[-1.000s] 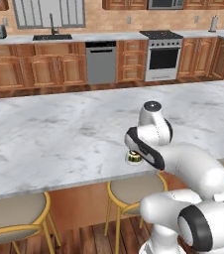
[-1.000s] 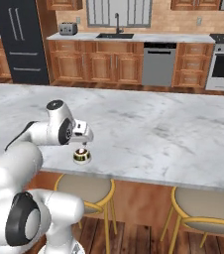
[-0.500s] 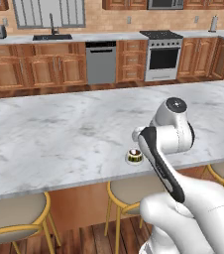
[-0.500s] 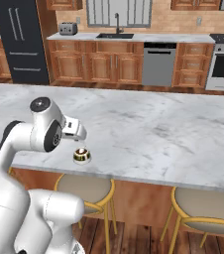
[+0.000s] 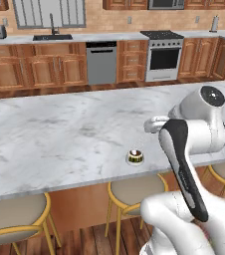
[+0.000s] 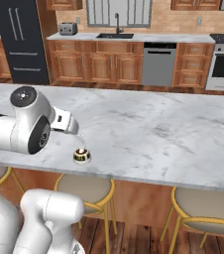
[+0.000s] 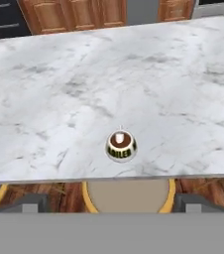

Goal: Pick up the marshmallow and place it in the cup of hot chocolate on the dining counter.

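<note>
Wood-cabinet kitchen, long white-grey marble table (image 5: 59,134); tiny cream marshmallow (image 7: 119,138) floats in the squat golden-rimmed cup (image 7: 121,146) near its front edge; claw (image 7: 109,202), drawn back from cup, gapes wide, empty; task looks done.

I can make out dark lettering across the front of the cup of hot chocolate (image 7: 121,145), on its pale band. It may read "SMILES", but it's too blurred to be sure. I find nothing else readable

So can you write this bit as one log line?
marshmallow: in cup of hot chocolate | cup: on dining counter, near edge | gripper: open, empty
</note>
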Available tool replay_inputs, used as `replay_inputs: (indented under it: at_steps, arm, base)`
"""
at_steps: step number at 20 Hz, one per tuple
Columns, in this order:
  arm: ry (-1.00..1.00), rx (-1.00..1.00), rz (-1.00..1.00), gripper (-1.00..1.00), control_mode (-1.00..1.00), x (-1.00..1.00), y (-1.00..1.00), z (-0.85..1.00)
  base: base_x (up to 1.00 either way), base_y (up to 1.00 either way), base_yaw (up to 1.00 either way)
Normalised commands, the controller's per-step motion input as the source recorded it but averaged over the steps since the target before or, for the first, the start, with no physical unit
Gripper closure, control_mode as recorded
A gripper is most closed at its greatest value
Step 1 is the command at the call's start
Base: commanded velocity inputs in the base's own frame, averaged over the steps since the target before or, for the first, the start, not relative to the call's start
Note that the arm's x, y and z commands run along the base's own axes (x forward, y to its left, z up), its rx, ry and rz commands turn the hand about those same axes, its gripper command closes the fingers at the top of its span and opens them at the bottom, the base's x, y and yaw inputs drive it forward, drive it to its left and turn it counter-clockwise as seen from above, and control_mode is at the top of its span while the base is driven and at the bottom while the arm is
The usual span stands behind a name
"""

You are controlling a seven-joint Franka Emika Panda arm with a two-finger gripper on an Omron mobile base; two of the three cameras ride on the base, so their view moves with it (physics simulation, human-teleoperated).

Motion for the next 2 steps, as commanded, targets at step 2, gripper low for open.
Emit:
replay_inputs:
  at_steps: [2]
  arm:
    - [0.00,0.00,0.00,-1.00,-1.00,-0.69,0.00,0.80]
  base:
    - [0.00,0.00,0.00]
